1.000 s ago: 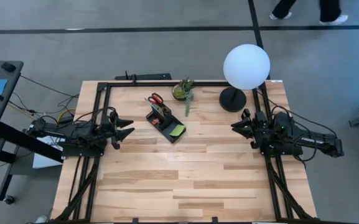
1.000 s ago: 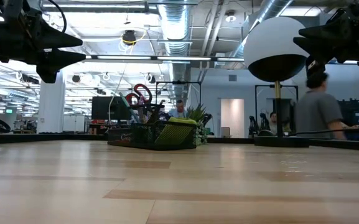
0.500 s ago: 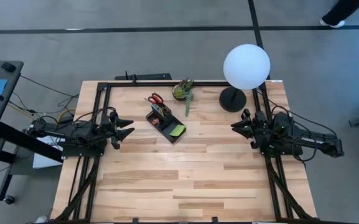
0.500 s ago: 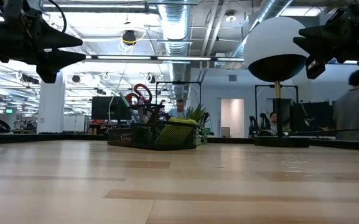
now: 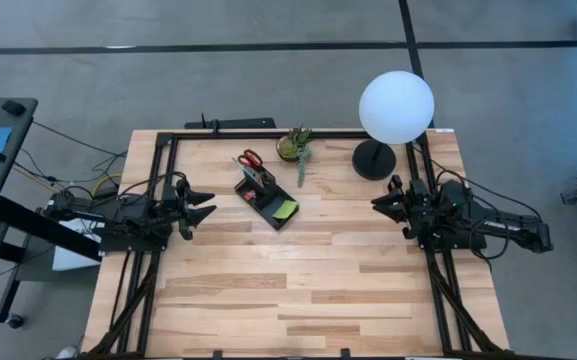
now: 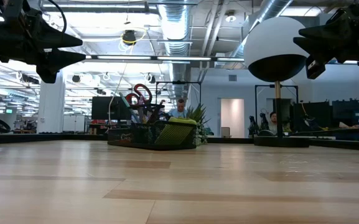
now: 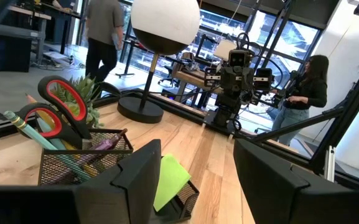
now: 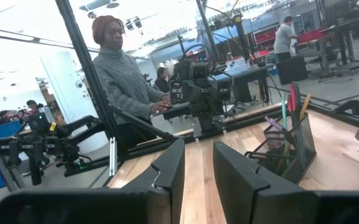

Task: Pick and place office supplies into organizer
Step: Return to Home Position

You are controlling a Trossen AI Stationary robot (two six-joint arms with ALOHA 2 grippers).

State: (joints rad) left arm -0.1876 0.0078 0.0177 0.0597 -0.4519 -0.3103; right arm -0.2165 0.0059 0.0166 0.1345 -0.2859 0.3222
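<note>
in left wrist view, pens (image 7: 30,129) beside scissors (image 7: 72,129) in organizer (image 7: 73,165)

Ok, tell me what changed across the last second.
Nothing on the table moved. The left gripper and right gripper stay parked at their table edges, fingers open and empty. The organizer, with the scissors and sticky pad in it, is as before. Only a person passing behind the table walked off to the right, out of the low view.

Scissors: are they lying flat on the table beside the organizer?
No, the red-handled scissors stand handles-up inside the organizer, in its tall mesh section, as the left wrist view shows.
</note>
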